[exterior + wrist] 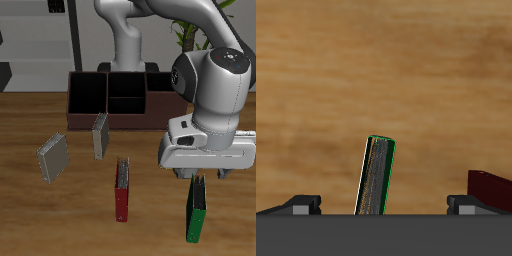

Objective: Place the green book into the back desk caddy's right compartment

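Exterior view, step: the gripper (199, 178) hangs right above the green book (197, 213), which stands upright near the surface's front edge; descend straight and centre the cover between the fingers.
Exterior view, target: the back desk caddy (108, 98) sits well apart, toward the back edge (a long carry).
Wrist view, book: the green book (376, 176) stands between the spread, empty fingers, slightly tilted.
Wrist view, neighbour: the red book (492, 188) is near.

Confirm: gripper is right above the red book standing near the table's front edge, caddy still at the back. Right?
Wrong book. The exterior view shows the gripper right above the green book, which stands near the table's front edge. The red book stands apart, untouched. The back desk caddy is at the back, as stated.
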